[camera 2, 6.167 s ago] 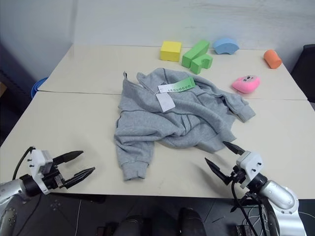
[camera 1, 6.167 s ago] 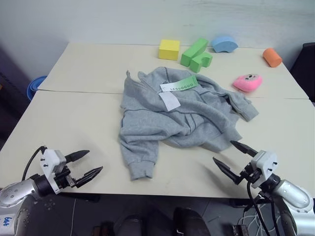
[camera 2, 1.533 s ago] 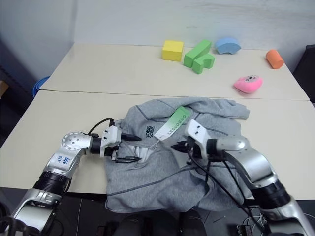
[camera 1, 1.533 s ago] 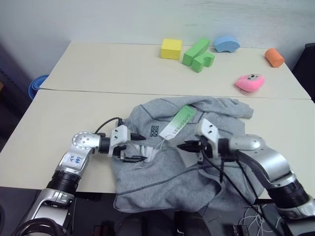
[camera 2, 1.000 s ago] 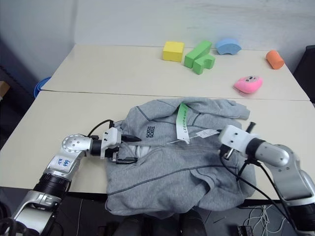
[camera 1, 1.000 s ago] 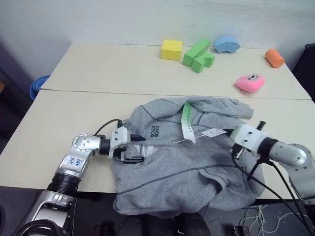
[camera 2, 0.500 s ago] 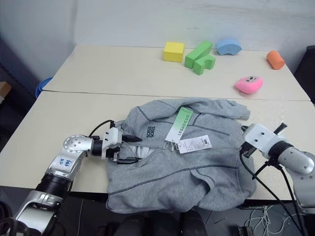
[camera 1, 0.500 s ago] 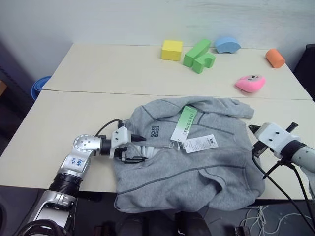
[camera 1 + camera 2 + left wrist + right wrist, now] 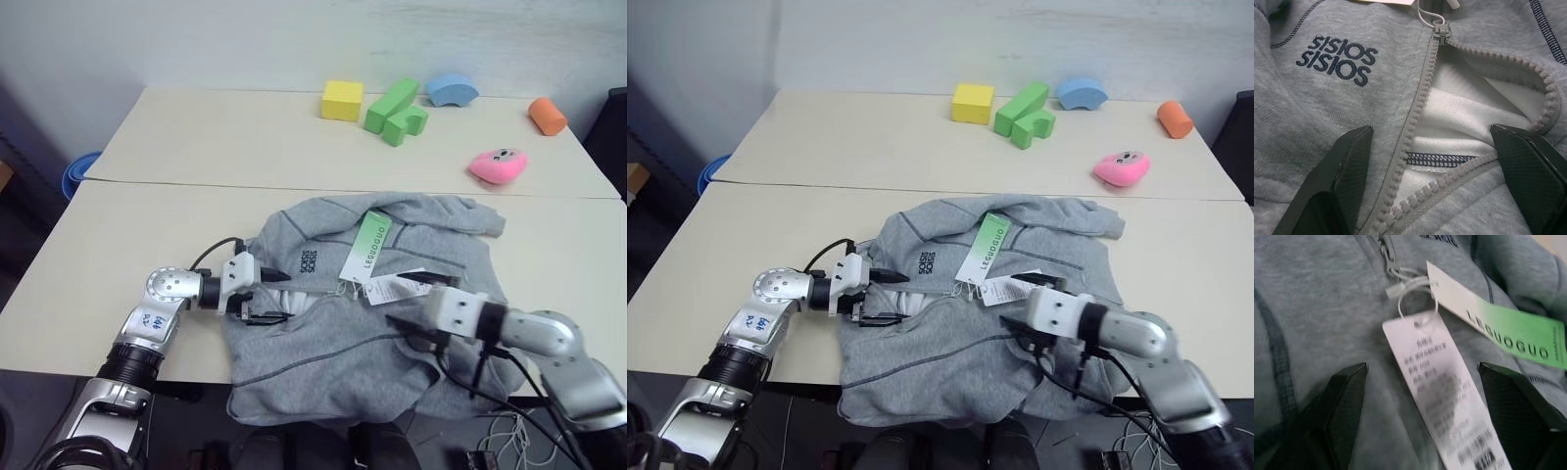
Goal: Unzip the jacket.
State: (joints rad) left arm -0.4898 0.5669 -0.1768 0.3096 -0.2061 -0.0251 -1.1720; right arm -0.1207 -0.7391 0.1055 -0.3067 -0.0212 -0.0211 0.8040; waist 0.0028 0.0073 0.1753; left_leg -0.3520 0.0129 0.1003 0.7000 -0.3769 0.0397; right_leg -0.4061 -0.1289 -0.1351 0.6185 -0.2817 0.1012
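Jacket partly unzipped; both grippers spread over it.

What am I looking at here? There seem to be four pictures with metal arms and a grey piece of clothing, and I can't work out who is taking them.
A two-armed robot takes them itself. Two pictures come from cameras in its head, looking down over a table. The other two come from a camera on each wrist, looking out between that arm's two black fingers.

On the table lies a grey jacket with paper hang tags; the robot is meant to unzip it. At the far edge sit toy blocks and a pink toy.

The left gripper stands open over the zip, which is partly undone, showing white lining. The right gripper is open near the tags. Neither holds anything.
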